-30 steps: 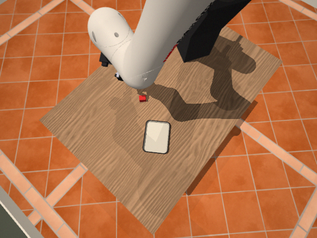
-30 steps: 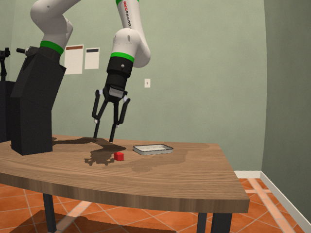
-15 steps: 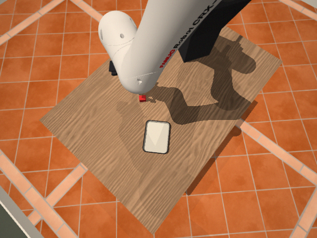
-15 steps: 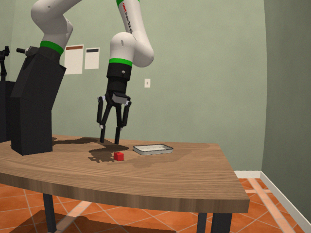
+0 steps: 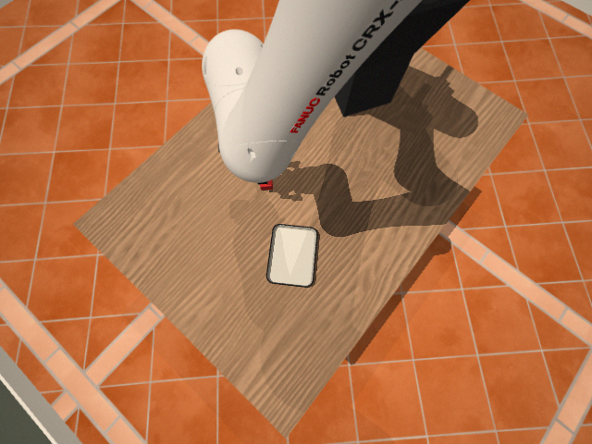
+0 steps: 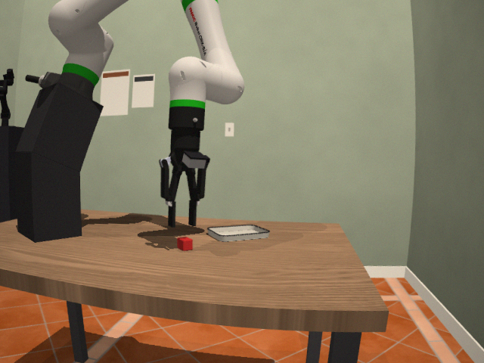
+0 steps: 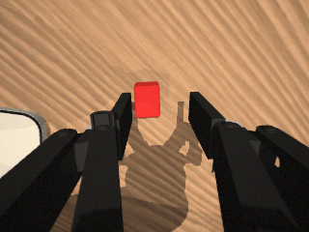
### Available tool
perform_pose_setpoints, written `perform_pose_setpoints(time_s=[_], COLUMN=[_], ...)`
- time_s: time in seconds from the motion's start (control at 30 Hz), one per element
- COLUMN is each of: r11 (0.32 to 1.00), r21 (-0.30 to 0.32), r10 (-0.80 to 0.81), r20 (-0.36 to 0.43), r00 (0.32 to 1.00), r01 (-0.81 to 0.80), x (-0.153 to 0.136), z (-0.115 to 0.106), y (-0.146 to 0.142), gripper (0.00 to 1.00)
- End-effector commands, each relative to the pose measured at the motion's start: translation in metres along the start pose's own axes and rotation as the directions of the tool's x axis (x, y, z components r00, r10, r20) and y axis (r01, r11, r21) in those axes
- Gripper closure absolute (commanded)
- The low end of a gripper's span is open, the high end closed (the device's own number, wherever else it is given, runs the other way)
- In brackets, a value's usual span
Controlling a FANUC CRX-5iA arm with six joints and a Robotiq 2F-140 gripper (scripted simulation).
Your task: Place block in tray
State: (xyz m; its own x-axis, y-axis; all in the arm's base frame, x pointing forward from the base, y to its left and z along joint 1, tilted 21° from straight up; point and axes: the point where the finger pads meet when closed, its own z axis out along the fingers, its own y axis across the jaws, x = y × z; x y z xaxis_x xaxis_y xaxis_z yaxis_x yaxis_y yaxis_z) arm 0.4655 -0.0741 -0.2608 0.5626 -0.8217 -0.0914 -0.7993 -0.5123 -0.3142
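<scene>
A small red block [image 6: 184,243] lies on the wooden table; it also shows in the wrist view [image 7: 147,99] and peeks out under the arm in the overhead view [image 5: 265,185]. My gripper [image 6: 181,223] points straight down above the table, just behind the block, with its fingertips a little above the surface. Its fingers stand apart with nothing between them; the block lies below and just ahead of the gap. The white tray [image 6: 238,232] [image 5: 292,255] with a dark rim sits on the table to the right of the block and is empty.
A black robot base [image 6: 51,168] stands at the table's left rear. The tray's corner shows at the left edge of the wrist view [image 7: 19,135]. The table's front edge is close to the side camera.
</scene>
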Motion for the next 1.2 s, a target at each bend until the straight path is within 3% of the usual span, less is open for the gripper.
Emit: perform_pose_setpoints(time_s=[0.0,0.7,0.73,1.17], r11=[0.999,0.999,0.999,0.999], r21=[0.033,0.037,0.037,0.037], r10=[-0.026,-0.030,-0.030,-0.030], r20=[0.003,0.003,0.003,0.003], r00=[1.000,1.000,1.000,1.000], r01=[0.026,0.030,0.030,0.030], x=[-0.0055,-0.0065,-0.0065,-0.0065], z=[0.0024,0.0028,0.0028,0.0029], y=[-0.0102,-0.0121,-0.0121,-0.0121], gripper=[0.58,0.58,0.63,0.63])
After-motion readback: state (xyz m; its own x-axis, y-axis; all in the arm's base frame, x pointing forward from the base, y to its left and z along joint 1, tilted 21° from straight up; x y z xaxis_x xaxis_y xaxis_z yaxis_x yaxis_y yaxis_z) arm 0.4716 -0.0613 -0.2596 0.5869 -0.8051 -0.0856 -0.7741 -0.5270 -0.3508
